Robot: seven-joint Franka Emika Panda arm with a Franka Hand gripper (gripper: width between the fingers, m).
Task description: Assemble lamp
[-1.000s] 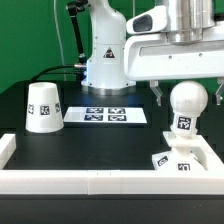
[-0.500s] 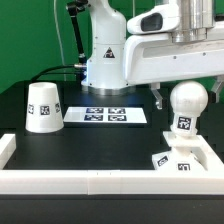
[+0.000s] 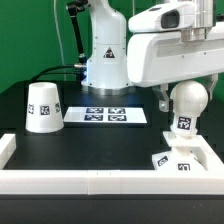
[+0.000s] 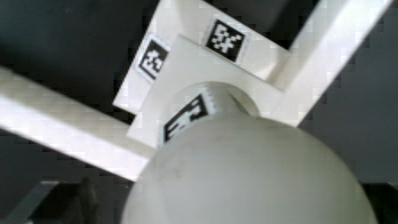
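Note:
The ball-shaped bulb (image 3: 187, 103) stands upright on the small square base (image 3: 178, 161) in the front corner at the exterior view's right. My gripper (image 3: 189, 95) hangs over the bulb, jaws open, one dark finger (image 3: 165, 98) beside the ball and apart from it; the other finger is beyond the ball, at the exterior view's right edge. In the wrist view the bulb (image 4: 249, 165) fills the lower middle of the picture, with the tagged base (image 4: 210, 45) beyond it. The tapered shade (image 3: 43, 107) stands alone at the exterior view's left.
The marker board (image 3: 105, 115) lies in the middle of the black table. A white wall (image 3: 90, 183) runs along the front edge and round the base's corner; it also shows in the wrist view (image 4: 54, 108). The arm's pedestal (image 3: 105, 55) stands behind.
My wrist and hand have turned above the bulb. The bulb, base and shade have not moved.

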